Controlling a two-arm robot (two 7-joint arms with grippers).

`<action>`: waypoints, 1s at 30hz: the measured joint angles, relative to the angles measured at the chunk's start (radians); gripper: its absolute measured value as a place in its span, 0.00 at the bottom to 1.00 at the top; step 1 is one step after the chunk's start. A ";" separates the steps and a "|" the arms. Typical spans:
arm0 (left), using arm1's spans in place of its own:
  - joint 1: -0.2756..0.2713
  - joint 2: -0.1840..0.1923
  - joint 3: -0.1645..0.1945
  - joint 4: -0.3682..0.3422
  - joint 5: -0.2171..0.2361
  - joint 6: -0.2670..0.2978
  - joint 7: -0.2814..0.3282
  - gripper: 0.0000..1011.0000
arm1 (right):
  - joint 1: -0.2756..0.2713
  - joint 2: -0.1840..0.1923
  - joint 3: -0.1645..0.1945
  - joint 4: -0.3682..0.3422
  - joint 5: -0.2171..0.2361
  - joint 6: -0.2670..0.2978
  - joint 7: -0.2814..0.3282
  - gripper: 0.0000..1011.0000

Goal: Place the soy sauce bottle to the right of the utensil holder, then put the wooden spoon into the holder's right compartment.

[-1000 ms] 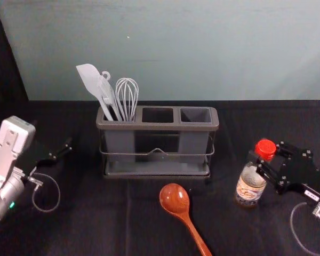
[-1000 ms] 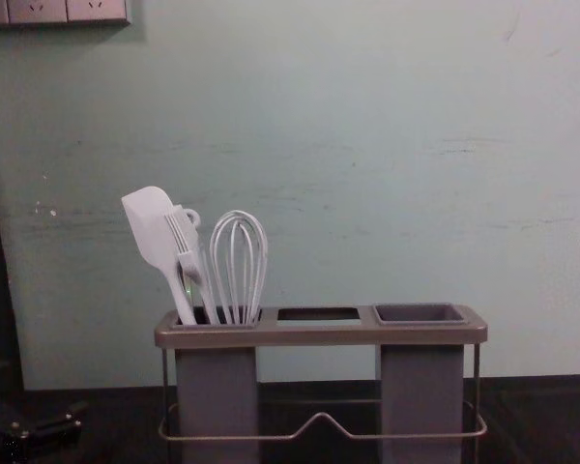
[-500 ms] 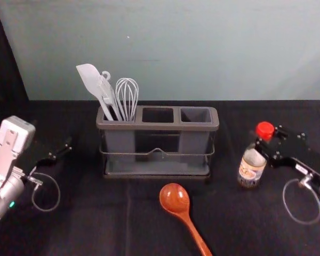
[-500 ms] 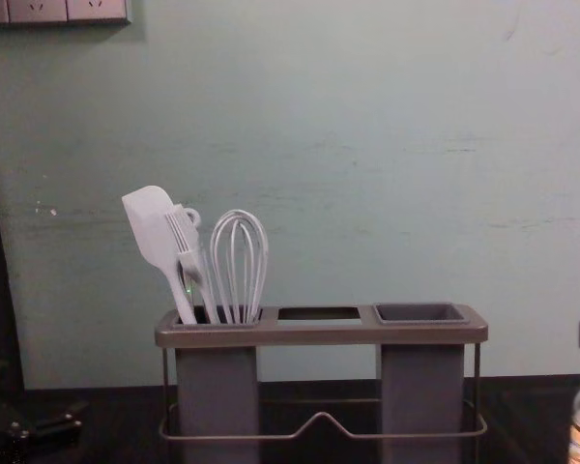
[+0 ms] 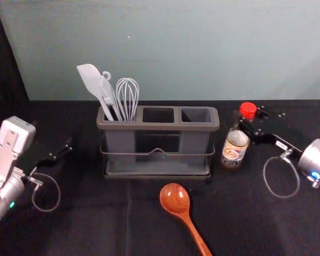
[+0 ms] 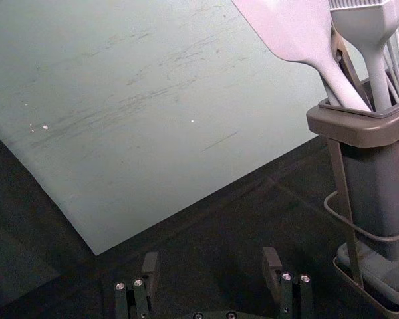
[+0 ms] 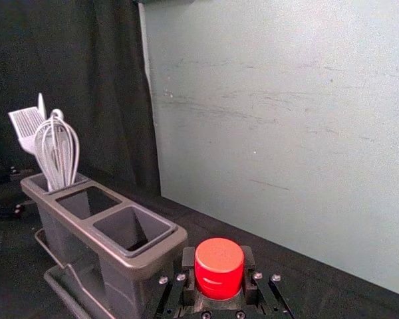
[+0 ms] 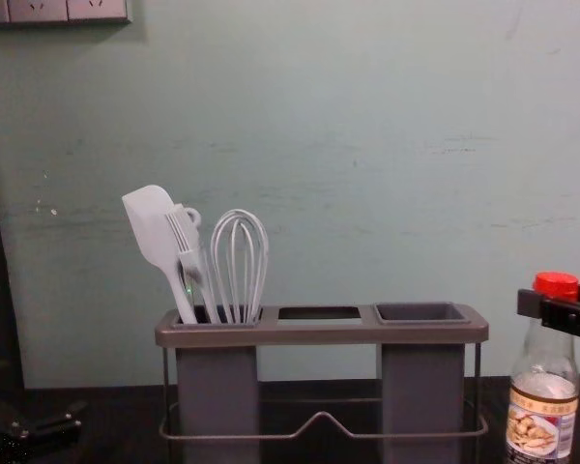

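Soy sauce bottle (image 5: 234, 151): hanging below the right claw (image 7: 218, 258), which pinches it at the neck just under the red cap (image 7: 219, 264). Slight lean; can't tell whether the base touches the counter (image 5: 96, 226). Utensil holder (image 5: 157, 127) just to the claw's left, its right compartment (image 5: 196, 116) the nearest; whisk (image 5: 127, 100) and other white tools in the far one. Wooden spoon (image 5: 175, 199) on the counter, left of the claw and nearer the robot. Left claw (image 6: 211, 260) spread, with nothing between its fingers, well off on the holder's other side.

Step in hand, I judge: setting the bottle down. Best to leave a small gap from the holder, straighten the lean, lower until the base sits flat, then spread the claw and back off without dragging the cap. Too close and the glass may knock the wire rail.

Against half a second ago: bottle and right claw have shifted left toward the holder and farther from the robot. Spoon, holder unchanged.
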 joint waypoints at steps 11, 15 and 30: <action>0.000 0.000 0.000 0.000 0.000 0.000 0.000 1.00 | 0.048 -0.027 -0.015 0.047 -0.020 0.010 -0.004 0.38; 0.000 0.000 0.000 0.000 0.000 0.000 0.000 1.00 | 0.054 -0.032 -0.018 0.056 -0.026 0.011 -0.005 0.38; 0.000 0.000 0.000 0.000 0.000 0.000 0.000 1.00 | 0.065 -0.045 -0.027 0.081 -0.041 0.011 -0.002 0.38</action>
